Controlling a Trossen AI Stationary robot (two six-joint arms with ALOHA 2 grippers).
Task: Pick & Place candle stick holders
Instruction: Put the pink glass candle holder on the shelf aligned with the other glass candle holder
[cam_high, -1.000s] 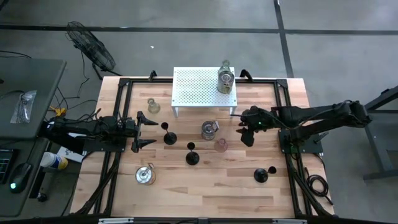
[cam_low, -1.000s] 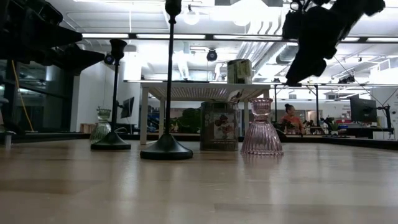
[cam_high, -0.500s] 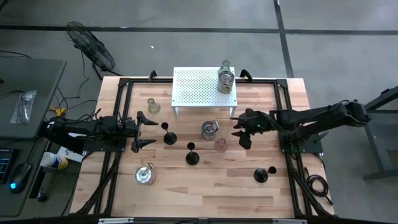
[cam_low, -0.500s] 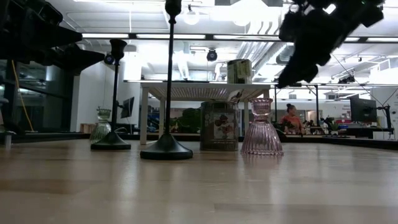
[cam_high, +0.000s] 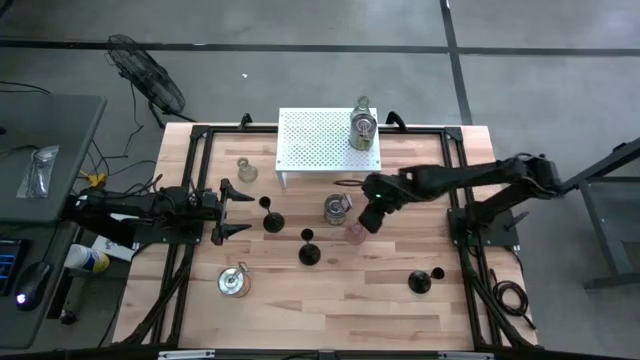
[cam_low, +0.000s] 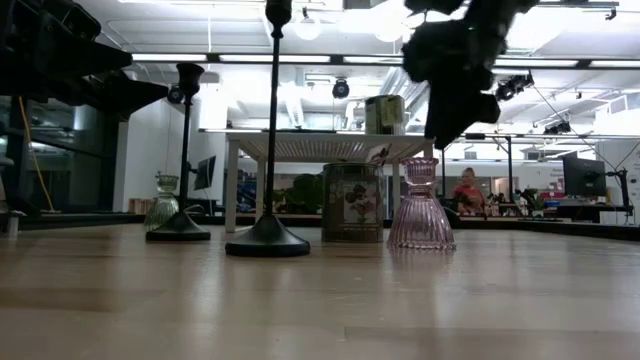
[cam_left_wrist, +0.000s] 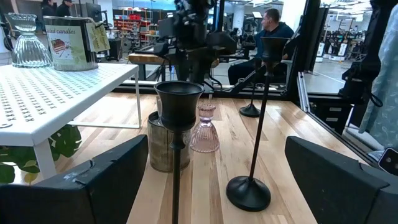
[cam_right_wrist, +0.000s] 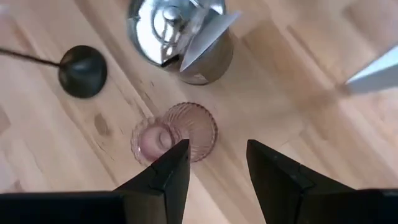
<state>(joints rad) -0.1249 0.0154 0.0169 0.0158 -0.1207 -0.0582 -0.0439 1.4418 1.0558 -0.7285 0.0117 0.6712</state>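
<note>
Your right end effector (cam_high: 372, 216) hangs above the pink glass holder (cam_high: 355, 233) at the tabletop's (cam_high: 330, 290) centre, fingers parted and empty, the holder just ahead of them in the right wrist view. At its 11 o'clock stands a metal tin (cam_high: 337, 208). On the white rack (cam_high: 320, 140) at 12 o'clock, a second tin (cam_left_wrist: 69, 45) reads "candles" beside a clear holder (cam_left_wrist: 28, 42). Your left end effector (cam_high: 228, 210) waits at 9 o'clock, spread wide, facing two black stemmed holders (cam_high: 272, 218).
</note>
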